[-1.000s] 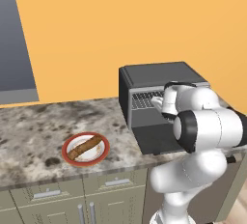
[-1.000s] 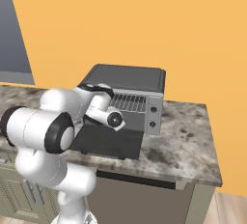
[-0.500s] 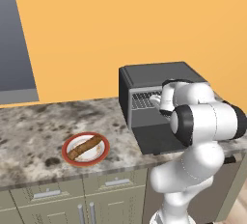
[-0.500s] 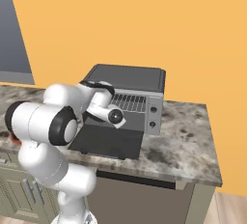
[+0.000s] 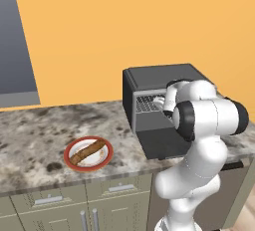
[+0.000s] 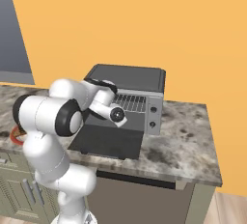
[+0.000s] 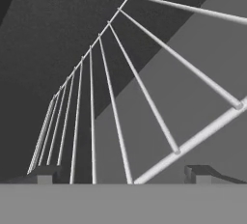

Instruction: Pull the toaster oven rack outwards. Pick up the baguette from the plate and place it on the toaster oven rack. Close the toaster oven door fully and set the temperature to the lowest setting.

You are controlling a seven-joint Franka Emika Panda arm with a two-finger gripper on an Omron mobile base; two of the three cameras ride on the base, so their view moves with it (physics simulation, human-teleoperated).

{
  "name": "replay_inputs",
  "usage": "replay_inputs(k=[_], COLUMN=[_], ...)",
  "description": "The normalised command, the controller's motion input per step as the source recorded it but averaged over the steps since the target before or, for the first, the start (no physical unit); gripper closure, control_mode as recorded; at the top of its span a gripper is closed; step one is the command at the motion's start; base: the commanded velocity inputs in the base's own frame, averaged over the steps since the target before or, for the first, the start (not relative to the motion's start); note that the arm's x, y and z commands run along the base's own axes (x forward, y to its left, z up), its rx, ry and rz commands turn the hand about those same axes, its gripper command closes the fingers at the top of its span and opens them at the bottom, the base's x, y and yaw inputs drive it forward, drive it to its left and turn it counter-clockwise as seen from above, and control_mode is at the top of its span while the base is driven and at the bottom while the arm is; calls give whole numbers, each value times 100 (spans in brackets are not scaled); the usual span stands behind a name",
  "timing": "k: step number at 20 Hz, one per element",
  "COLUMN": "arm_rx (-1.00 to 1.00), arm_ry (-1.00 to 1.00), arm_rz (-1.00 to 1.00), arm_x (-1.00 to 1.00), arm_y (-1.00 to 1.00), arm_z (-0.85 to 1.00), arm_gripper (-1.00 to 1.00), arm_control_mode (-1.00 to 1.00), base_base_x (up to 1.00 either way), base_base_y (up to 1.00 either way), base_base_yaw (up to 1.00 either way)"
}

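While my gripper (image 7: 120,172) stays spread around the rack's (image 7: 111,97) front bar, the baguette (image 5: 88,152) lies on the plate (image 5: 102,162), across its middle.

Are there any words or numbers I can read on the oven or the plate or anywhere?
None: no words, numbers or signs can be read anywhere.
The toaster oven has knobs on its control strip with no readable marks.
The plate shows only a pattern, no letters.

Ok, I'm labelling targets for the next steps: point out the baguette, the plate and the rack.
baguette (image 5: 88,152): left base view, middle of the crust.
plate (image 5: 105,159): left base view, red-orange rim at its right side.
rack (image 7: 144,95): hand view, on one wire.
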Motion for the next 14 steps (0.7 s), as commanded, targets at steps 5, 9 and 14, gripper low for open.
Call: replay_inputs(k=[5, 9, 14], arm_rx=[0, 0, 0], arm_ry=[-2, -4, 0], arm_rz=[0, 0, 0], arm_x=[20, 17, 12], arm_y=[0, 0, 0], arm_z=[-19, -12, -8], arm_gripper=[-100, -100, -100], arm_control_mode=[-100, -100, -100], base_base_x=[0, 0, 0], base_base_y=[0, 0, 0], base_base_yaw=[0, 0, 0])
